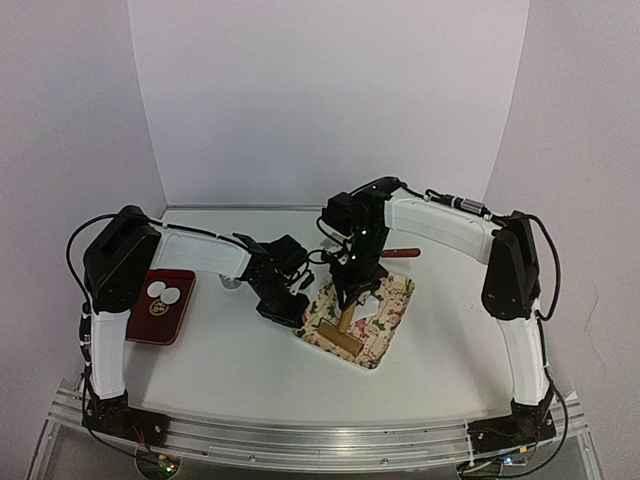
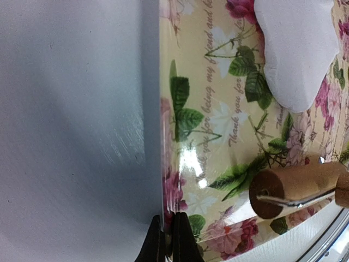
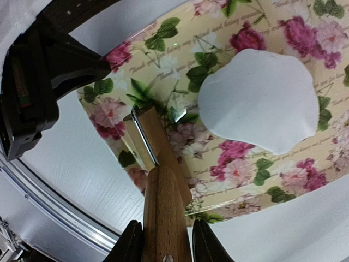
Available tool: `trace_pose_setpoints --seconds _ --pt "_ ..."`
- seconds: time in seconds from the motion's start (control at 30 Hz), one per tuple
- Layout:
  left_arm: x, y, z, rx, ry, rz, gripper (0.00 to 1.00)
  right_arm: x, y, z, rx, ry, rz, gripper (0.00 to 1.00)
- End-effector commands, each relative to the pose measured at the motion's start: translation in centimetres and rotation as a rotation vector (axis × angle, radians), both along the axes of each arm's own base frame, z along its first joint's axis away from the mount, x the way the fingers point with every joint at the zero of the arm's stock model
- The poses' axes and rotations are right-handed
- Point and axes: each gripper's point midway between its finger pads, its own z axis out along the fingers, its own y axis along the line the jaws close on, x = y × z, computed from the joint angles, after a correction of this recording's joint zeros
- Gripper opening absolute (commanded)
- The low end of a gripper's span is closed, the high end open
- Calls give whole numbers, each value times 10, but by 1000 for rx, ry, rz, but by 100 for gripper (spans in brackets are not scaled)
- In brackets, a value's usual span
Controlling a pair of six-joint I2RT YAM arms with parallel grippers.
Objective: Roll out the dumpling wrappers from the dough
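One surface (image 1: pixel 230 350): white, and it carries everything you need.
Floral mat (image 1: pixel 392 305): it lies at the middle of the surface. It looks glossy, thin and light, so expect it to slide under a rolling stroke unless you pin it.
Red tray (image 1: pixel 165 330): it sits on the left, well apart from the mat.
Dough (image 3: pixel 259 101): a flattened white sheet with an uneven outline, lying on the mat near the roller's drum but not touching it. Judge it soft, limp and probably tacky. Do not pinch it; press it from above, starting at its middle and working outward. The thin edges would likely tear or stick.
Roller (image 3: pixel 161 158): a stiff wooden drum on a metal yoke with a wooden handle, low over the near left part of the mat. Hold it by the handle.
Right end effector (image 3: pixel 166 243): its fingers are partly closed around the roller's handle, one on each side.
Left end effector (image 2: pixel 168 229): it is closed tight at the mat's left edge and appears to pinch that edge.
Dumpling wrappers (image 1: pixel 155 290): two small white discs touching side by side in the tray. They are thin and floppy, so lift them only by sliding under an edge.
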Motion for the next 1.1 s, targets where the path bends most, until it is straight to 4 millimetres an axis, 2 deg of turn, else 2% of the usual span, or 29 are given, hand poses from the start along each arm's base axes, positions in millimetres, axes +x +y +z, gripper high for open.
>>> trace_pose_setpoints --seconds 0.0,0.07,0.13,0.23,0.4,0.47,0.53,0.63,0.73,0.83,1.07 --pt "-11 13 -34 79 41 2 0 -28 -14 -80 -184 126 51 0" --pt "-12 14 -34 79 40 9 0 -25 -13 -74 -181 109 44 0" --pt "-12 16 -34 82 37 17 0 -18 -8 -58 -158 72 19 0" --pt "-13 21 -32 85 30 31 0 -6 1 -17 -99 0 -24 0" --pt "-17 27 -31 90 29 40 0 5 8 63 53 -82 -109 0" --pt "-18 28 -30 86 30 40 0 9 1 85 107 -91 -155 0" --pt "-19 28 -30 82 30 40 0 13 -11 96 147 -63 -197 0" --pt "-19 29 -32 79 31 40 0 19 -27 106 219 -22 -245 0" --pt "-19 30 -34 84 32 41 0 31 -53 99 238 23 -326 0" --pt "-19 32 -36 84 35 43 0 42 -68 88 282 68 -384 0" --pt "-20 32 -37 86 40 38 0 69 -47 70 474 189 -474 0"
